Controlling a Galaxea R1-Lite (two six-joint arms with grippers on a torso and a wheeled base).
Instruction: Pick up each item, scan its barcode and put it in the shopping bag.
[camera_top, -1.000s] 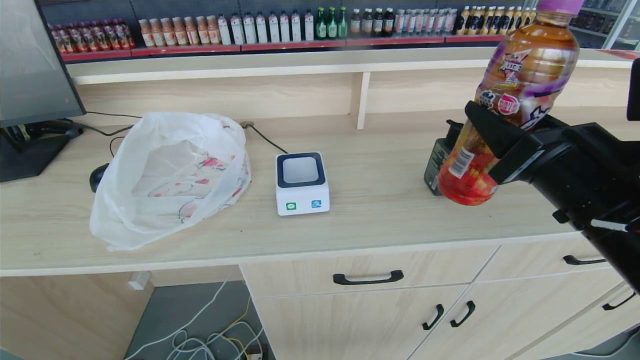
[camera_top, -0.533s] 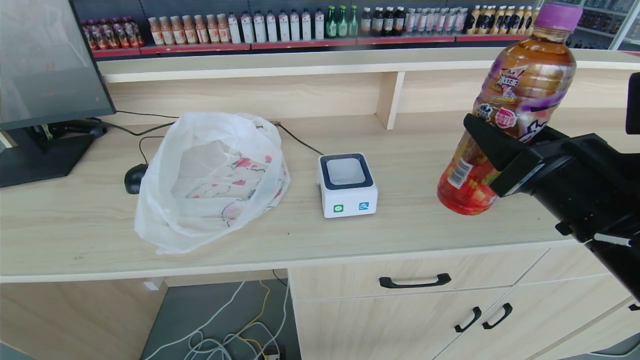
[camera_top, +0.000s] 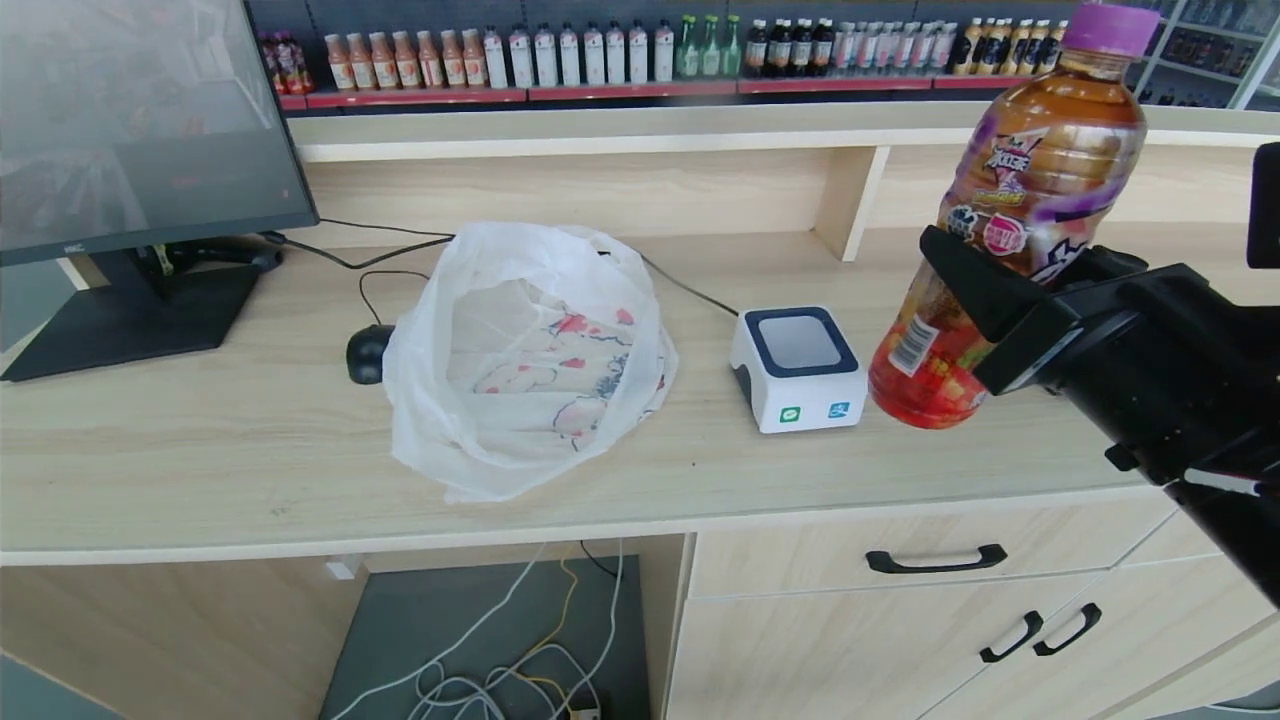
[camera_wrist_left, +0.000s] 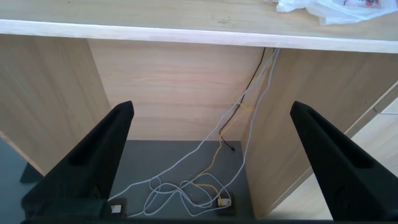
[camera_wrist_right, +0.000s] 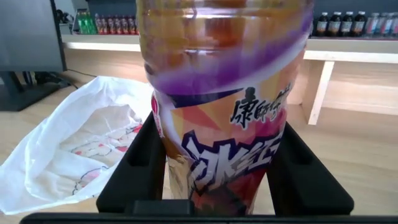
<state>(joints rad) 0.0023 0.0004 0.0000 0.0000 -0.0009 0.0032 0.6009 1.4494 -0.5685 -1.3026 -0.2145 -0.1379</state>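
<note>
- the left gripper (camera_wrist_left: 211, 112) hangs empty with its jaws spread wide, low before the open bay under the counter (camera_wrist_left: 186, 28), above loose cables (camera_wrist_left: 199, 186); raised without care, it could catch the counter's front edge
- the mouse (camera_top: 368, 353) lies just beside the shopping bag (camera_top: 530, 350), so any shove on the bag would likely push it along
- the shopping bag is thin and slumped on the counter with its mouth gaping toward the front; a bottle let go against the rim could fold the mouth shut, or roll out toward the edge
- the scanner (camera_top: 797, 367) stands between bag and bottle, its window facing up; a bottle brought too low could knock it aside
- the bottle (camera_top: 1030, 190) is up in the air, tilted, just right of the scanner, with the right gripper (camera_top: 985, 290) clamped round its lower body; its barcode (camera_top: 905, 345) sits on the side wall, not squarely over the window, so a pass without more turning may give no read
- the bottle looks full and its label smooth, with most of the weight above the grip; tilting further could let it slip or swing
</note>
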